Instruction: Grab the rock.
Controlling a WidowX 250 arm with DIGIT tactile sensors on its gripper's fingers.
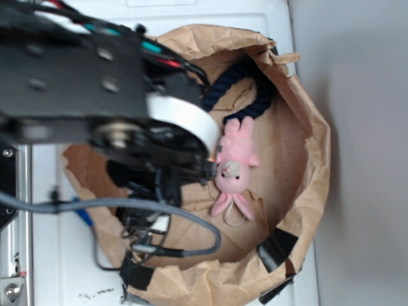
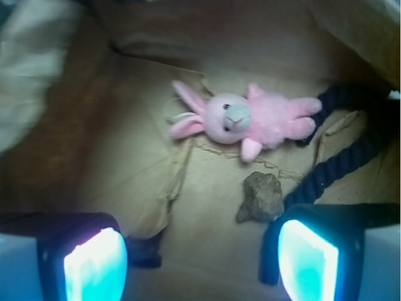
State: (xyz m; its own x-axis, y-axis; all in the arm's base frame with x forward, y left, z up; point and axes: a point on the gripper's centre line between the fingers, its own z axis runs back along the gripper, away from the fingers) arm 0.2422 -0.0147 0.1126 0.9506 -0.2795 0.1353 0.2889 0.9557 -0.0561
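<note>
Glowing cyan pads (image 2: 95, 266) of the gripper (image 2: 200, 263) fill the bottom of the wrist view, spread wide with nothing between them. Just above the right-hand pad sits the rock (image 2: 260, 197), on the crumpled floor of the paper bag (image 1: 306, 210), off to one side of the gap rather than centred in it.

That offset looks like the main risk: judged from this view, a straight descent would bring the right-hand finger down on top of the stone or knock it aside, not straddle it. The rock is a small brown-grey lump, angular and matte, with uneven faces, so smooth pads could squeeze it out sideways if they meet a slanted facet. The rope (image 2: 341, 160), thick, navy and twisted, runs just beside the stone and could be caught in the closing grip. The bunny (image 2: 250, 119), soft pink plush with long ears, lies near, a little beyond the stone. The brown paper is creased and torn, and a fold could snag a fingertip or shift the stone. From outside, the arm hides the rock.
</note>
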